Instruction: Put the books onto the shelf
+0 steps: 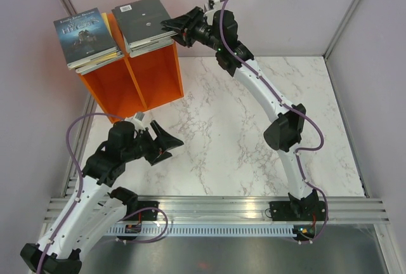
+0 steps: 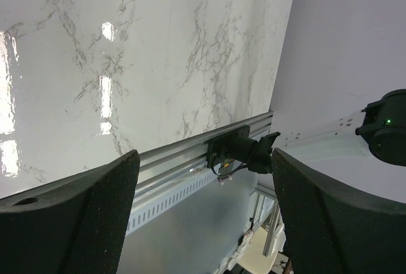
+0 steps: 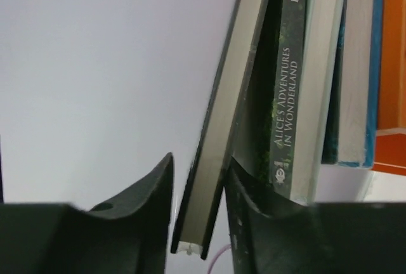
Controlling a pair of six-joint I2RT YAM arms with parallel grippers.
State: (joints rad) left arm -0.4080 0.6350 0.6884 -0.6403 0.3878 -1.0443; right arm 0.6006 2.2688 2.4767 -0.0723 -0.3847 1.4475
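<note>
Marble table (image 1: pixel 254 134), grey book (image 1: pixel 143 20) between jaws of right tool (image 3: pixel 200 160) (atop shelf (image 1: pixel 158 77))

Orange two-compartment shelf (image 1: pixel 155 77) with two flat book stacks on its top: dark blue book (image 1: pixel 85 30) uppermost at left; grey barcode-stickered book (image 1: pixel 143 20) uppermost at right, tilted off Alice's Adventures in Wonderland (image 3: pixel 284 115) beneath.

**Table** (image 1: pixel 254 153), centre and right side: bare marble, free passage from near edge to far edge, save the right arm (image 1: pixel 269 99) arching overhead.
**Far-left corner:** shelf (image 1: pixel 136 80), its top filled by two book stacks (image 1: pixel 144 23).
**Right gripper** (image 3: pixel 196 179): straddled the top book (image 3: pixel 235 84) at the right stack's edge (sliver of gap beside one finger).
**Left gripper** (image 2: pixel 206 204): spread wide, empty, near the shelf's foot.
</note>
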